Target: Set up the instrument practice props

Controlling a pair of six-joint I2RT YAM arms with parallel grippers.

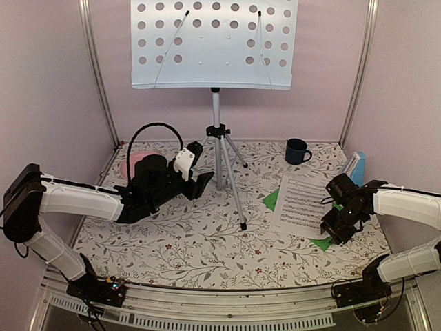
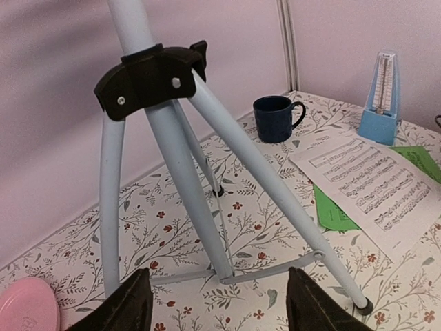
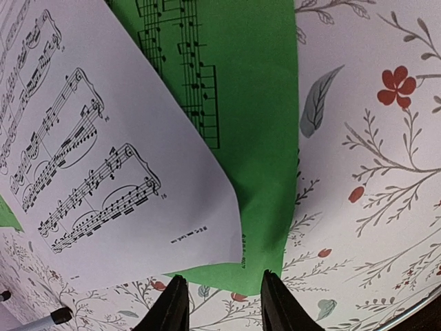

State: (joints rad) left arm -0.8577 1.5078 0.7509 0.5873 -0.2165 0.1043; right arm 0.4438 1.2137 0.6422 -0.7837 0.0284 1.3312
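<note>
Table: floral-print table [image 1: 207, 255]; clock directions are read from its middle in the top view, with 6 o'clock at the arm bases.
R arm: right end effector [image 3: 222, 307] at 4 o'clock, pointing down, fingers spread. From the wrist view, the near edge of the green page lies across the gap. Cannot tell whether the tips touch the paper.
Sheet 1: green sheet-music page [image 3: 255, 103] flat on the table at 4 o'clock, mostly under the white one. Its corners show at the near right and far left.
Sheet 2: white sheet-music page [image 1: 302, 200] flat at 3 o'clock, lying skewed on the green page.
L arm: left end effector [image 2: 220, 307] at 9 o'clock, raised and level, fingers spread wide. It faces the tripod legs and is apart from them.
Legs: silver tripod [image 1: 222, 162] upright just past centre toward 12 o'clock, legs splayed from a black collar.
Plate: pink plate [image 1: 131, 165] at 10 o'clock, partly hidden behind the left arm.
Metronome: small blue pyramid metronome [image 1: 355, 167] upright at 2 o'clock, by the right wall and near the pages' far edge.
Mug: dark blue mug [image 1: 296, 150] upright at 1 o'clock, handle to the right.
Desk: pale perforated music stand desk [image 1: 213, 41] on top of the pole at 12 o'clock, with two wire page holders across its face.
</note>
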